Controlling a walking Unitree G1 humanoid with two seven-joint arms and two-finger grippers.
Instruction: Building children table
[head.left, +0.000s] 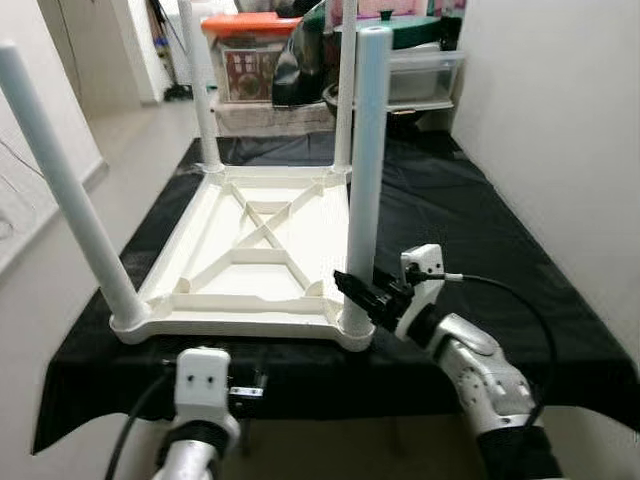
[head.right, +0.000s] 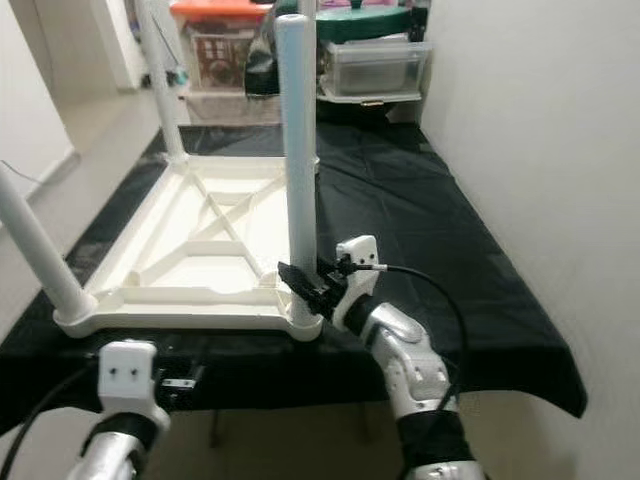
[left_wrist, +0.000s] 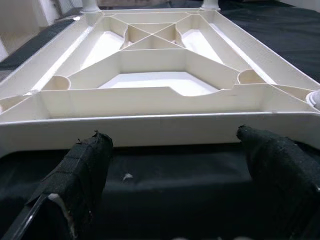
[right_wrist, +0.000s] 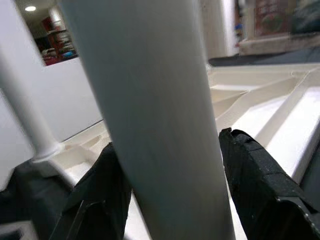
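Observation:
A white plastic children's table (head.left: 240, 322) lies upside down on a black cloth (head.left: 470, 210), with its legs pointing up. My right gripper (head.left: 350, 285) is shut on the near-right leg (head.left: 365, 150) just above its socket; in the right wrist view the leg (right_wrist: 150, 115) sits between both black fingers (right_wrist: 260, 185). The near-left leg (head.left: 70, 190) leans outward, and two far legs (head.left: 203, 90) stand at the back corners. My left gripper (left_wrist: 170, 137) is open, low in front of the table's near rim (left_wrist: 160, 127), with nothing between its fingers (left_wrist: 82, 170).
An orange-lidded storage box (head.left: 250, 55) and a clear plastic bin (head.left: 425, 75) stand beyond the far end. A white wall (head.left: 560, 130) runs close along the right side. Open floor (head.left: 110, 140) lies to the left. Bare cloth stretches right of the table.

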